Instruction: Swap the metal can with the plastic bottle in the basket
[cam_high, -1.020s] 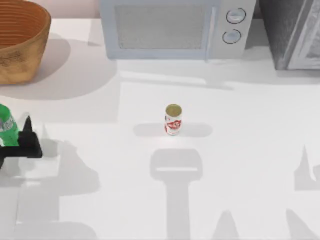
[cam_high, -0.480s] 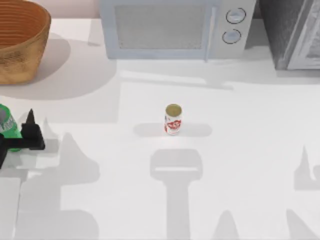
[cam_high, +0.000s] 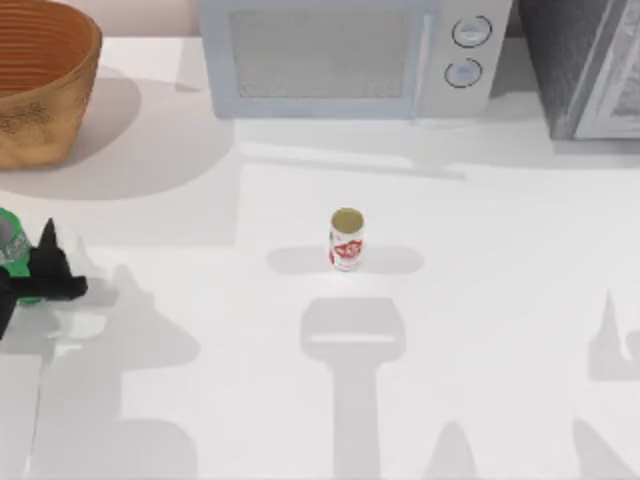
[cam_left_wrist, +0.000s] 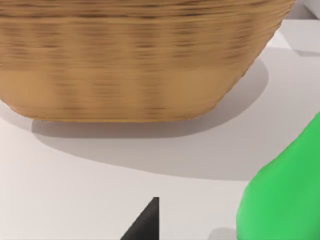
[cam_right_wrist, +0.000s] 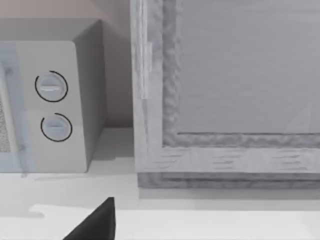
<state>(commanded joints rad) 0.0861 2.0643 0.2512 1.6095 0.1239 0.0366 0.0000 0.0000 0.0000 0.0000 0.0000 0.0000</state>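
While top view has metal can (cam_high: 346, 239), left wrist (close-up) catches basket (cam_left_wrist: 140, 60).

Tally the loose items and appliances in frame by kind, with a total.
Metal can: 1, standing mid-table
Plastic bottle: 1, at the left gripper, table's left edge
Basket: 1, back left
Microwave: 1, at the back
Grey framed cabinet: 1, back right
Total: 5

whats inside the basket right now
The part of the basket interior seen from above holds only its ribbed rings; its far side is cut off by the picture's edge, so that part cannot be judged. The plastic bottle is outside it, at the left gripper.
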